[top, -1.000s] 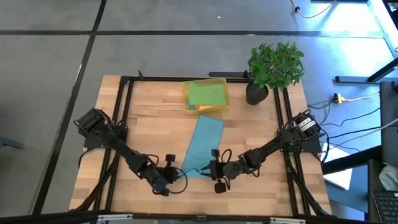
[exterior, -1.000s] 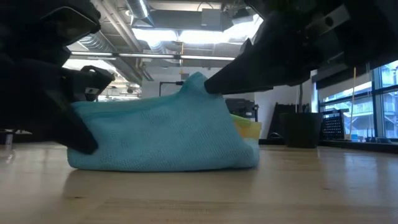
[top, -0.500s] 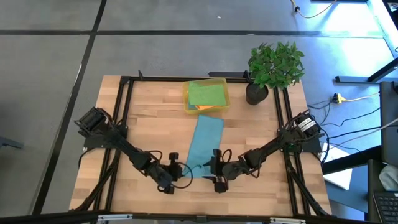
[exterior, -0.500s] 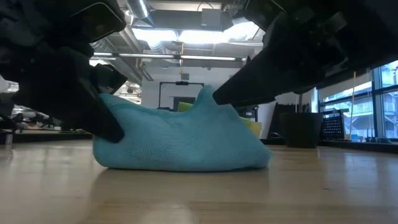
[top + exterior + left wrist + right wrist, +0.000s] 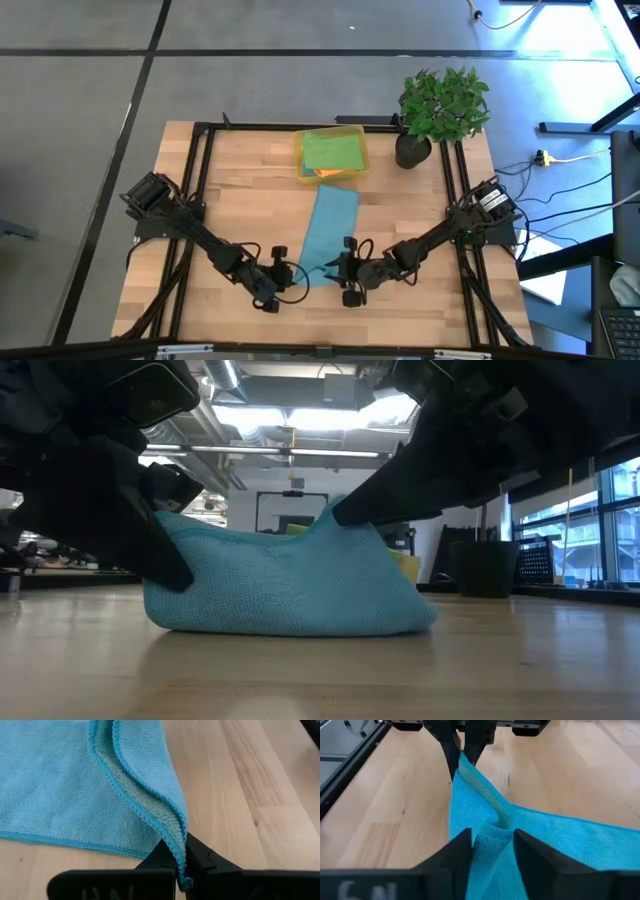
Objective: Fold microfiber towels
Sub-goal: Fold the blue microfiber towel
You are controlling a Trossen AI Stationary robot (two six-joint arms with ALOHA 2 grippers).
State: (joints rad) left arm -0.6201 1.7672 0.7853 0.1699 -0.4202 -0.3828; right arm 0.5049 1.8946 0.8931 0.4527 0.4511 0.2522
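A teal-blue towel lies as a long strip on the wooden table, running from the yellow bin toward the near edge. Its near end is raised and bunched between my two grippers. My left gripper is shut on the near left corner. My right gripper is closing on the near right corner. A green towel lies on top in the bin, with an orange one showing under it. A blue towel also shows at the bin's left. My left gripper pinches the towel's near left corner between its two fingers, two hemmed edges together. The fingers slant down from the table's left. The corner is held just above the table, and the cloth falls away slack. My right gripper is closing on a bunched fold at the towel's near right corner between its two fingers. The fingers slant down from the table's right. The fold stands up as a peak, and the cloth below rests on the table.
The yellow plastic bin stands at the far middle. A potted plant stands at the far right corner. Black frame rails run along the table's sides. Bare wood lies left and right of the towel.
My left gripper has moved toward the table's right, closer to my right gripper, carrying the near left corner. The towel's near end has drawn narrower and bunched up between the grippers. Its far part stays flat.
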